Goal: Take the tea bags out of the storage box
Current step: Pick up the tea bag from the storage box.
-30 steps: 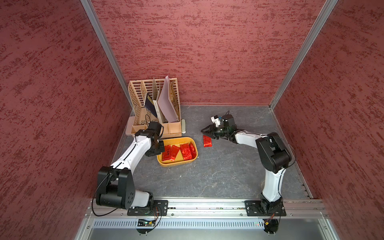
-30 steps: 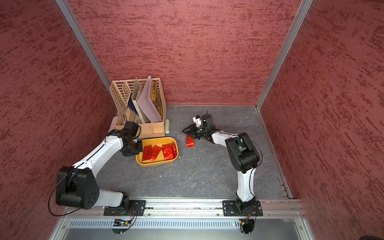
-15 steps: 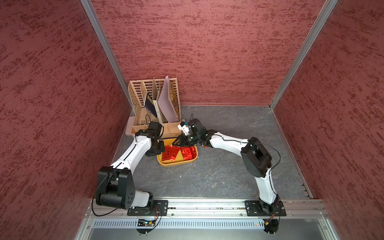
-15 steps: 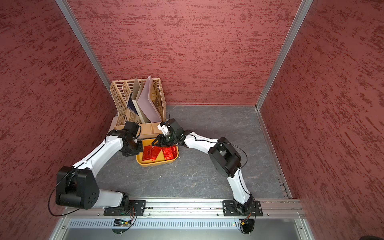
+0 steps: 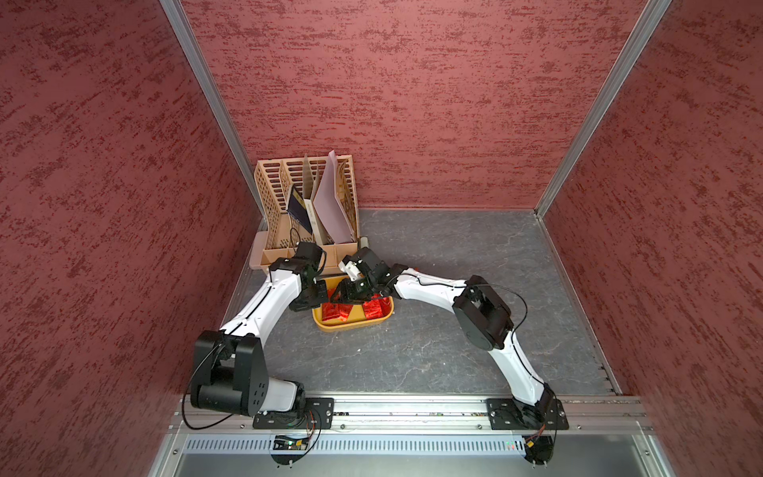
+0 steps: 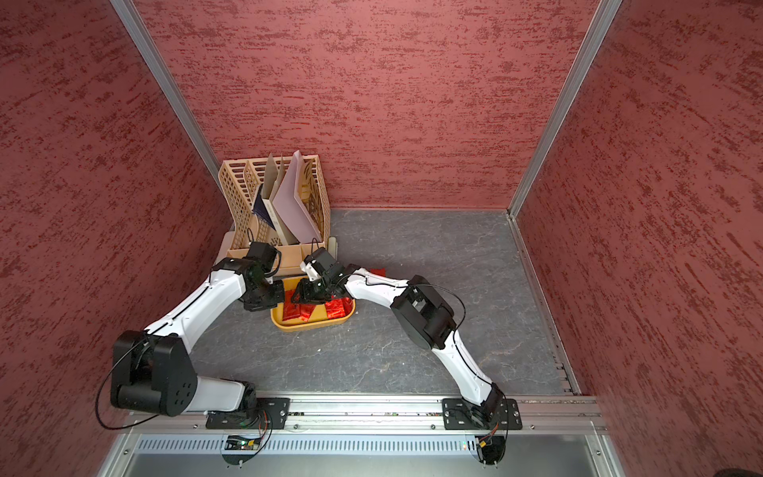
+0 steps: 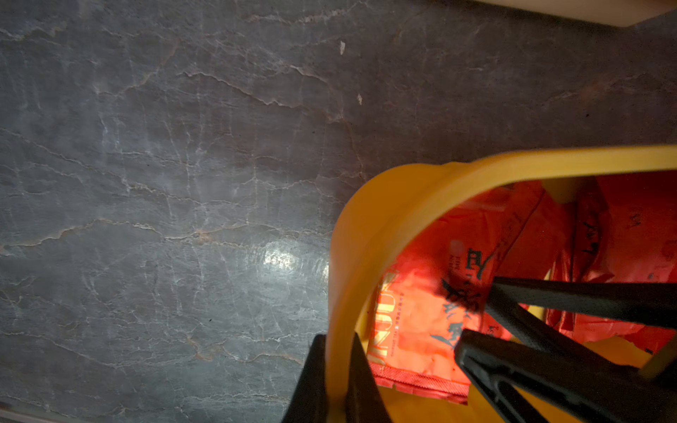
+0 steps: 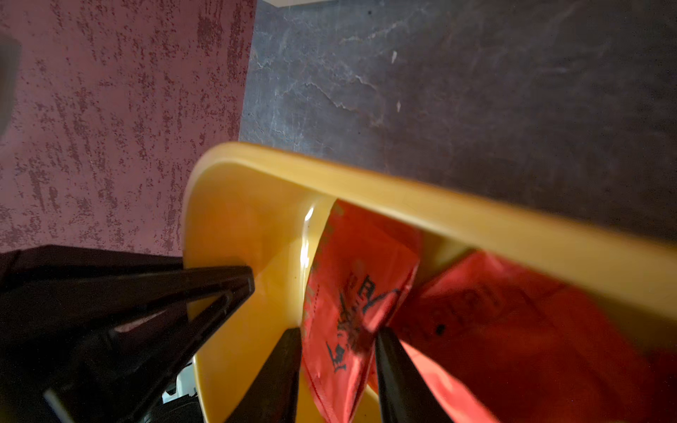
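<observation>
The mustard-yellow storage box (image 5: 351, 328) (image 6: 309, 328) sits on the grey floor in front of the file rack. Several red foil tea bags (image 5: 373, 309) (image 6: 339, 307) lie inside it. My left gripper (image 5: 320, 296) (image 7: 335, 348) is shut on the box's left rim (image 7: 366, 219). My right gripper (image 5: 344, 295) (image 8: 337, 333) is down inside the box and open, its fingers on either side of one tea bag (image 8: 348, 293) that lies with its printed face up. Another tea bag (image 6: 377, 271) lies on the floor just right of the box, partly hidden by my right arm.
A beige slotted file rack (image 5: 305, 198) holding papers and folders stands right behind the box, against the left wall. Red textured walls close in on three sides. Both arms meet over the box, with the right forearm crossing its right end.
My right gripper has swung left from the tea bag on the floor to the box and has dipped inside it, around a tea bag. The left gripper has kept its hold on the rim.
</observation>
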Robot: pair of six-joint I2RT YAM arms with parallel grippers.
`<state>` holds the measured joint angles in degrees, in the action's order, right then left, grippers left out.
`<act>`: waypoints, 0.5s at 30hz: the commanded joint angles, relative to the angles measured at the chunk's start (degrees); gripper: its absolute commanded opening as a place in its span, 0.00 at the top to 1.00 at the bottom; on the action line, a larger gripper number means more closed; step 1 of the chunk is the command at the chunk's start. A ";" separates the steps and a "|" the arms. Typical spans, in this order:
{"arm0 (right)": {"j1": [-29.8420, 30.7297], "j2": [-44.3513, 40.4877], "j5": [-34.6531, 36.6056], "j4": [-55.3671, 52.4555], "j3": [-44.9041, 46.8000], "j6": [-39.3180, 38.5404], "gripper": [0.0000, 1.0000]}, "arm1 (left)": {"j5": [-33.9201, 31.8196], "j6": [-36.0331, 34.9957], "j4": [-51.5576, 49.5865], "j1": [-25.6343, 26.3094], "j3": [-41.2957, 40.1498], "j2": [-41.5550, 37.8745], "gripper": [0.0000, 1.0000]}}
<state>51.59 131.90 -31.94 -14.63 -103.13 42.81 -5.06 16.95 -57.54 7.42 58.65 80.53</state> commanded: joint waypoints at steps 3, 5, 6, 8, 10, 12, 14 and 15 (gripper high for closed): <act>0.83 3.25 0.96 -3.21 -4.07 -0.03 0.68 | -0.48 0.10 0.51 0.53 -0.38 -0.39 1.00; 1.19 3.18 1.00 -3.34 -4.38 -0.28 0.71 | -0.51 0.14 0.58 0.58 -0.39 -0.29 1.00; 1.35 3.09 1.10 -3.48 -4.61 -0.55 0.73 | -0.53 0.10 0.54 0.58 -0.38 -0.24 1.00; 1.49 2.69 1.26 -3.78 -4.71 -0.88 0.78 | -0.48 0.10 0.50 0.62 -0.38 -0.14 1.00; 1.49 2.00 1.34 -3.41 -4.38 -0.95 0.83 | -0.56 0.09 0.50 0.62 -0.37 -0.03 1.00; 1.49 1.14 1.46 -2.84 -3.78 -1.11 0.91 | -0.65 0.10 0.50 0.58 -0.34 -0.04 1.00; 1.49 -0.13 1.79 -2.26 -3.02 -1.31 0.95 | -0.66 0.10 0.41 0.59 -0.29 -0.02 1.00; 1.47 -0.91 2.19 -2.07 -2.59 -1.69 0.98 | -0.73 0.10 0.41 0.58 -0.32 -0.07 1.00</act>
<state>52.62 134.34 -31.42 -17.65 -106.39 42.28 -5.28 17.10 -57.58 7.66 58.59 80.53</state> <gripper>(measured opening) 0.051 0.094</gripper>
